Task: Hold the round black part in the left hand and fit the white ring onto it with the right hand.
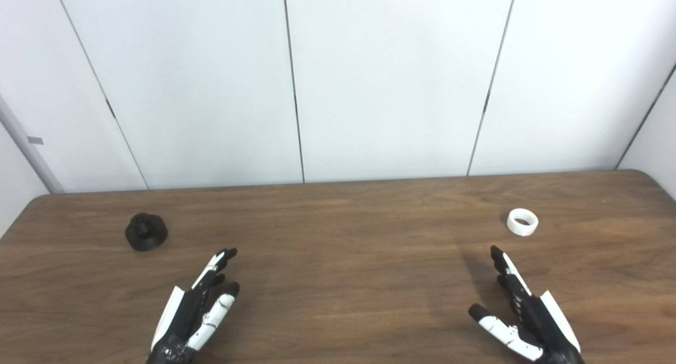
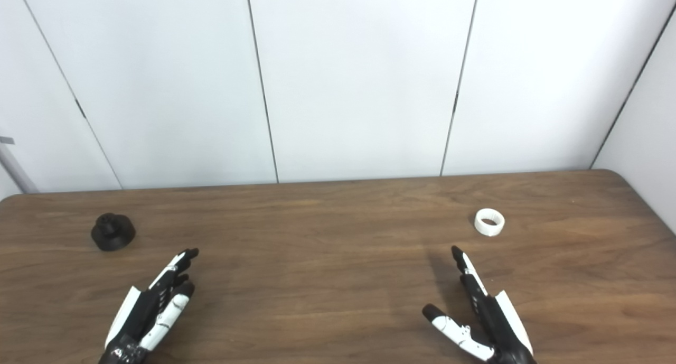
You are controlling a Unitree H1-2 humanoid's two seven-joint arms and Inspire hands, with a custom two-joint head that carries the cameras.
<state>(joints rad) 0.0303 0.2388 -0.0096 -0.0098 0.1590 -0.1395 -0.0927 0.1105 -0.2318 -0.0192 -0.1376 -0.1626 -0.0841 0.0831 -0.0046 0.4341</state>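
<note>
On brown wooden desk: round black part far left, white ring far right — bare wood between; left robot hand, right robot hand both empty, fingers spread.

No writing, label, brand, number or sign can be read anywhere in either view. A small grey tag on the pole at the far left is blank or too small to read.

— We note the round black part: flat base down, small knob up, far left on the table.
— We log the white ring lying flat, hole upward, far right.
</note>
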